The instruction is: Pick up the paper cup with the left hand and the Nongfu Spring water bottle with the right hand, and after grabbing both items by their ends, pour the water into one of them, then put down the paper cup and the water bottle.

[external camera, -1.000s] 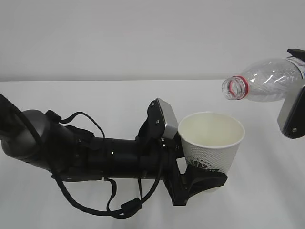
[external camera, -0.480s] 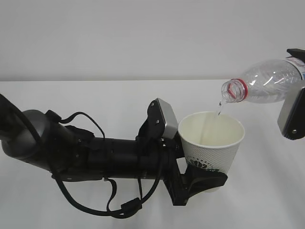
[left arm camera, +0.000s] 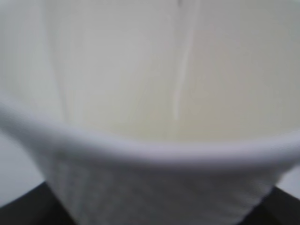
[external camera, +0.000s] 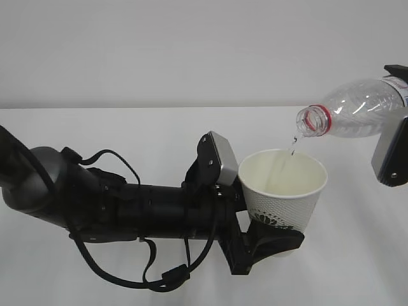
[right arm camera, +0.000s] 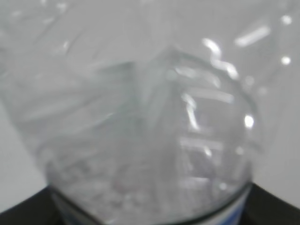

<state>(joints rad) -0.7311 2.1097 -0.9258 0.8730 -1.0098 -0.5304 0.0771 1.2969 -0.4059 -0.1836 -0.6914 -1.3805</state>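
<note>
Paper cup (external camera: 284,189) upright, held above the white table (external camera: 159,134), right of centre in the exterior view. White, rolled rim, dotted embossed wall, dark green logo low on the side. Left gripper (external camera: 271,241) pinches the cup near its base, black fingers (external camera: 275,237) wrapped at the bottom of the wall. Left arm (external camera: 127,207) lies roughly level across the frame from the left edge, black with looped cables (external camera: 150,274) and a grey square plate (external camera: 221,157) just beside the cup rim.

Water bottle (external camera: 354,109) sits above and right of the cup, tilted with the mouth lower than the body, open neck with red ring (external camera: 313,119) pointing left and down over the cup's right rim. Bottle apart from the cup, not touching. Thin stream of water (external camera: 292,145) drops from the mouth into the cup interior. Right gripper at the far right edge clamps the bottle's body end; only a grey-white plate (external camera: 389,156), black block and black fingertips visible there, the rest cut off by the frame.

Left wrist view: blurred cup (left arm camera: 150,140) rim and inner wall fill the frame, a thin water trickle (left arm camera: 183,70) runs down the inside, dark finger edges at both lower corners.

Right wrist view: blurred clear ribbed bottle (right arm camera: 140,122) fills the frame, label edge at the bottom, dark finger edges at both lower corners.
</note>
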